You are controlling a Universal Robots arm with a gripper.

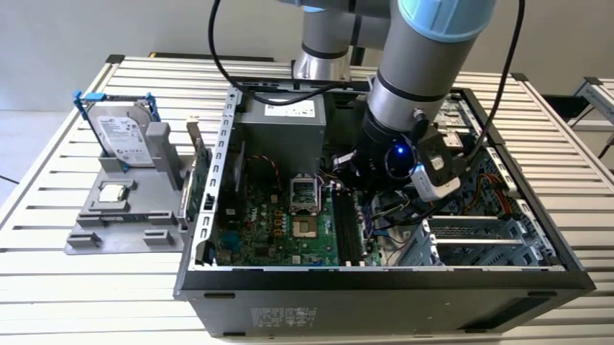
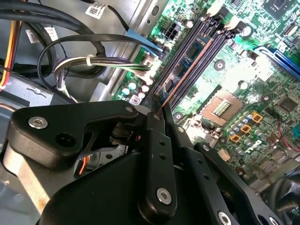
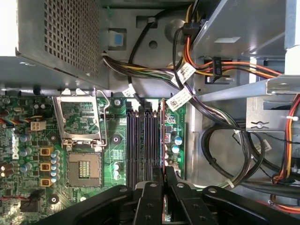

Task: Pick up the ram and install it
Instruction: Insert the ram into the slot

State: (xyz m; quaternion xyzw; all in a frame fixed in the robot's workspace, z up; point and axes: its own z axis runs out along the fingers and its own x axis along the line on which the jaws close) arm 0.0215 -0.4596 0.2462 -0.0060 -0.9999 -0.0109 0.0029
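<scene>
A: Where's the ram point(image 3: 163, 133)?

B: On edge over the outermost memory slot point(image 3: 161, 140), next to the dark empty slots point(image 3: 140, 140) on the motherboard point(image 3: 79, 140) — its copper edge runs along the slot in both wrist views.

A: Gripper point(image 3: 164, 174)?

B: Fingers point(image 2: 161, 140) pinched narrow on the near end of the stick, holding it. In the exterior view the arm point(image 1: 422, 65) reaches down inside the open PC case point(image 1: 384, 284).

A: Rest of the table?

B: Hard drive point(image 1: 125, 133) and CPU chip point(image 1: 113, 192) sit on the grey holder point(image 1: 86, 237) at the exterior view's left — right beside the case.
</scene>
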